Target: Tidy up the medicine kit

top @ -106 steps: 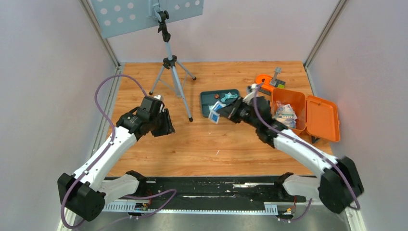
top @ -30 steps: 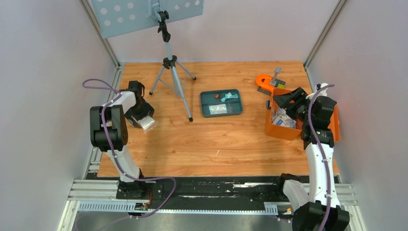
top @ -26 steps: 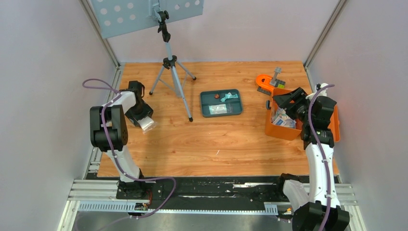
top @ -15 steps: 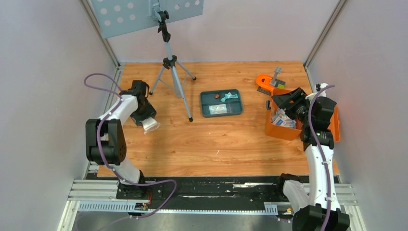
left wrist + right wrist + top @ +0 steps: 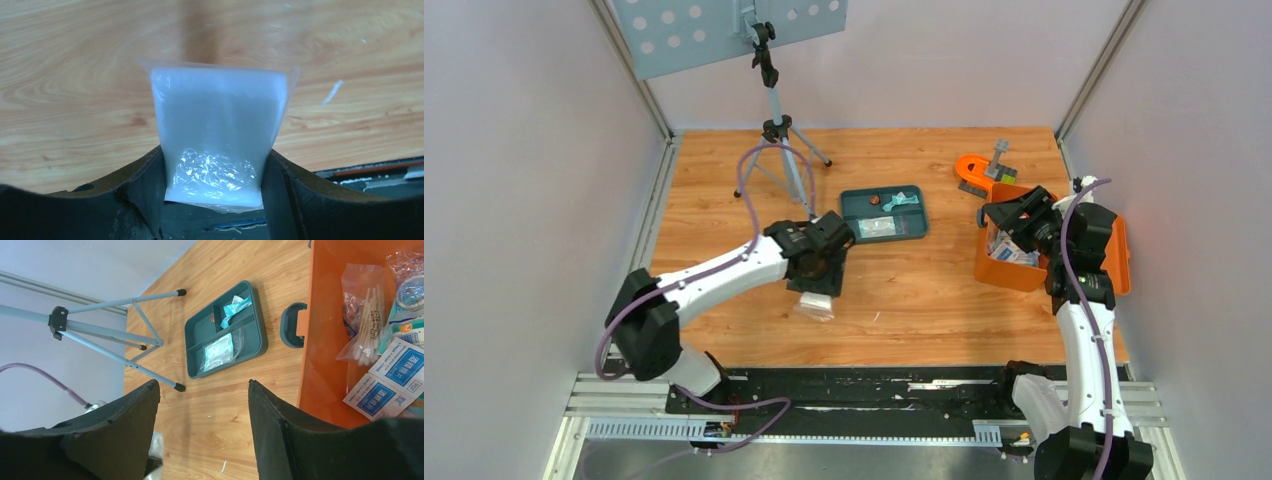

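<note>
Overhead view of a wooden tabletop (image 5: 944, 320) with two robot arms. The orange medicine kit (image 5: 1009, 272) sits by the right edge, about midway back. Its lid (image 5: 1122, 262) is open toward that edge and partly hidden by the right arm. Inside lie a bag of cotton swabs (image 5: 364, 325) and blue-and-white sachets (image 5: 395, 375). A grey latch (image 5: 292, 325) sticks out from its left wall. The right gripper (image 5: 202, 385) hovers over the kit's left rim, jaws spread wide with nothing between them. The left gripper (image 5: 215, 152) is above the middle of the tabletop, toward the near edge, jaws opening around a clear pouch (image 5: 220, 125) of white material; whether the pouch touches the wood cannot be told. Between the arms, further back, a dark teal tray (image 5: 921, 225) holds small packets. A tripod (image 5: 776, 130) stands back and left of the tray, one foot just beside the tray's near left corner. A small orange curved piece (image 5: 969, 165) lies behind the kit
</note>
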Controlling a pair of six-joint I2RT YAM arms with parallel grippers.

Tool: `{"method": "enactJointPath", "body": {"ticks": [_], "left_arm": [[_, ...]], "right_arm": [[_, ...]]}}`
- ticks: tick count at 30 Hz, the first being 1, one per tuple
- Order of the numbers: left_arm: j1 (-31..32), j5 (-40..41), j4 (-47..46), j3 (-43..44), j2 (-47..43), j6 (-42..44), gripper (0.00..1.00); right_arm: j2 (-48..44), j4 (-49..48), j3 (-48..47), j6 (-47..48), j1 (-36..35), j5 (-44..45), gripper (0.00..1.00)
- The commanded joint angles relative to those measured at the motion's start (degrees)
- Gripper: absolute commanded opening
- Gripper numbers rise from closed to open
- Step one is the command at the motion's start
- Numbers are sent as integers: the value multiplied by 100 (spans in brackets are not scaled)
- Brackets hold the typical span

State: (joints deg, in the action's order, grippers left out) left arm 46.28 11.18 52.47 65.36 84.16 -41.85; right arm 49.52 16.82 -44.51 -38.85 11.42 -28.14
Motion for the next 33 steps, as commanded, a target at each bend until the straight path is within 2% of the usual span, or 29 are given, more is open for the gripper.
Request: {"method": "enactJointPath", "body": {"ticks": [1,4,9,11,12,16,21,24,28,33], "left_arm": [[571,-261,-292,701,744,179,70],[828,-528,-539,1276,1320,344,70],[956,-1065,-953,1739,1862,518,72],[985,-1206,-1003,1879,2083,568,77],[991,-1259,-1009,1916,2189,579,83],[1005,-1347,-985,2061,2152,681,98],[982,-952,-592,2142,1620,850,100],[798,-699,-407,1965,1152,888,100],[333,-492,-196,1341,210,909,99],[-127,-41,258,571,-716,883,99]], "right_arm": [[-77,-23,2,125,-26,-15,63],[-131,179,-42,254,-26,118,64],[-281,359,-40,341,-26,296,64],[-302,384,-31,334,-26,300,64],[-302,392,-31,334,-26,296,64],[-278,427,-18,329,-30,251,64],[-251,424,87,239,-318,259,63],[-206,424,177,101,-1030,679,63],[21,410,351,-202,-2344,1412,62],[843,443,441,-697,-4031,2436,61]]}}
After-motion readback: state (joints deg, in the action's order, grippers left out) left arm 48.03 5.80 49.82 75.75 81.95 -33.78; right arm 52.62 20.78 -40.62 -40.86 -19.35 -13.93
